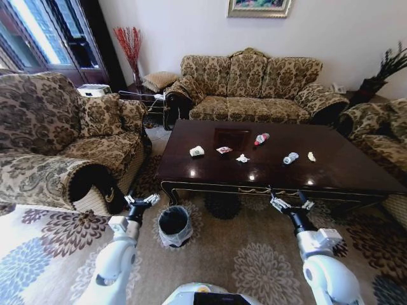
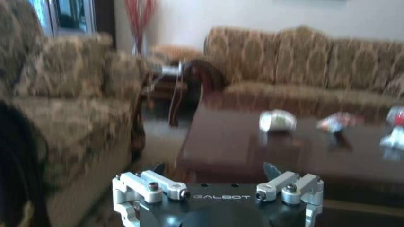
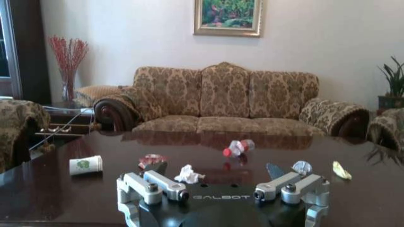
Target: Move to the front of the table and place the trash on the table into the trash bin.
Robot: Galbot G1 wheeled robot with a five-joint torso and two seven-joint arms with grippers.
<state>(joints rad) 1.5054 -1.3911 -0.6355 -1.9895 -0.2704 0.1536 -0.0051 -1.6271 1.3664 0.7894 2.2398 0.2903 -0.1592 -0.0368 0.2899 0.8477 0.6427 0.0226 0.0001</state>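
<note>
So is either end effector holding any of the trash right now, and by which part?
Nothing is held. The left end effector hangs open near the bin; the right end effector is open at the table edge.

The left wrist view was blurry, so the trash [image 2: 277,120] on the table [image 2: 240,151] looked like fuzzy blobs. The table's right end was cut off there.

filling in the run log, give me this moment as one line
base: facing dark glossy wooden table | trash: white paper cup, red-capped clear bottle on table | black lined bin: on carpet | left hand: open | right hand: open
</note>
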